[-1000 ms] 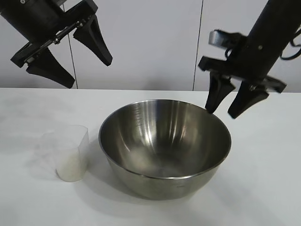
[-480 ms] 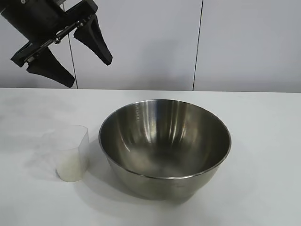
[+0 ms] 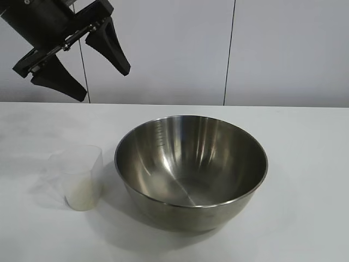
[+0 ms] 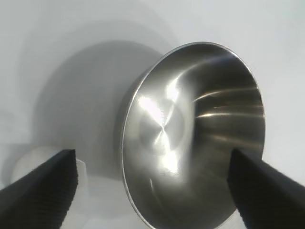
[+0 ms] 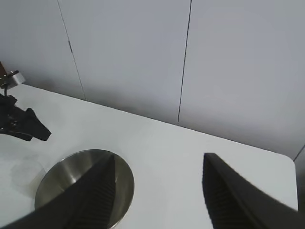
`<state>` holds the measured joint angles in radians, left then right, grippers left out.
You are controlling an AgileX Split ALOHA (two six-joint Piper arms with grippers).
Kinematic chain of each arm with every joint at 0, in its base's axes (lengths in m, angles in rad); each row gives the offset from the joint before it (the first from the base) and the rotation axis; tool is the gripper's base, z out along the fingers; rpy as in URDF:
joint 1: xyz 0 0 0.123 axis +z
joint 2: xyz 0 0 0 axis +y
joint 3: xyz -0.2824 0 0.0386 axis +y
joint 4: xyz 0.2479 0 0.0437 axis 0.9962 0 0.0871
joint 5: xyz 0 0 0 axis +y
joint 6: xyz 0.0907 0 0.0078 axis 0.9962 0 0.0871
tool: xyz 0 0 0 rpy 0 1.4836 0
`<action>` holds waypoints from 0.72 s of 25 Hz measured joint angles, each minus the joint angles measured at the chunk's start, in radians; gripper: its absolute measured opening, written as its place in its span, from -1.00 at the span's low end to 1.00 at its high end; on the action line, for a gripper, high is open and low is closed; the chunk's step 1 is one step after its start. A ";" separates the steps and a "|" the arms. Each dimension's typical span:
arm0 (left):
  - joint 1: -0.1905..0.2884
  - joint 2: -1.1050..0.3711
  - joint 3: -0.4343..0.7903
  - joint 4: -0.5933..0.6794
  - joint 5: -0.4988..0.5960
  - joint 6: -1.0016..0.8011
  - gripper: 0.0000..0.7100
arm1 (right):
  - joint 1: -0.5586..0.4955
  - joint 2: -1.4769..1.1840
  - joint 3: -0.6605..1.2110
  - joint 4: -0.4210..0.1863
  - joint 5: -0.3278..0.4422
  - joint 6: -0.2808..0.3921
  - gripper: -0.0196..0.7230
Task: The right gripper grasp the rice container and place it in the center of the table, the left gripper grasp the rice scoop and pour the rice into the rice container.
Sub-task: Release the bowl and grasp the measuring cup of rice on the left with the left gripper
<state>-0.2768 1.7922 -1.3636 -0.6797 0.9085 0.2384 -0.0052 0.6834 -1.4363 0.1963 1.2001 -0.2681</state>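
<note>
The rice container point(image 3: 191, 164), a big shiny steel bowl, stands empty in the middle of the table point(image 3: 305, 164). The rice scoop point(image 3: 82, 177), a clear plastic cup, stands just left of it with rice point(image 3: 82, 197) in its bottom. My left gripper point(image 3: 103, 84) hangs open and empty high above the scoop. Its wrist view shows the bowl point(image 4: 190, 133) between the spread fingers point(image 4: 43, 191) and a bit of the scoop point(image 4: 28, 157). My right gripper point(image 5: 159, 156) is open and empty, high off to the right, out of the exterior view. Its wrist view shows the bowl point(image 5: 57, 179) far below.
A white panelled wall point(image 3: 229, 49) stands behind the table. The left gripper point(image 5: 24, 126) also shows far off in the right wrist view. Bare tabletop lies to the right of the bowl and in front of it.
My right gripper, which hung open at the bowl's right rim, has risen out of the exterior view. The bowl, the scoop and my left gripper have not moved.
</note>
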 joint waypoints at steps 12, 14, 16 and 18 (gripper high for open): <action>0.000 0.000 0.000 -0.003 -0.005 0.000 0.75 | 0.000 -0.475 0.614 -0.078 -0.044 0.108 0.08; 0.000 0.000 -0.002 -0.003 -0.007 0.000 0.75 | 0.000 -0.540 0.692 -0.108 -0.051 0.134 0.08; 0.000 0.000 -0.009 -0.003 -0.006 0.009 0.75 | 0.000 -0.595 0.757 -0.130 -0.063 0.168 0.08; 0.000 0.000 -0.013 -0.002 0.010 0.031 0.75 | 0.000 -0.631 0.800 -0.141 -0.072 0.187 0.08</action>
<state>-0.2768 1.7922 -1.3766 -0.6814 0.9188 0.2694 -0.0052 0.0525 -0.6363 0.0555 1.1279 -0.0815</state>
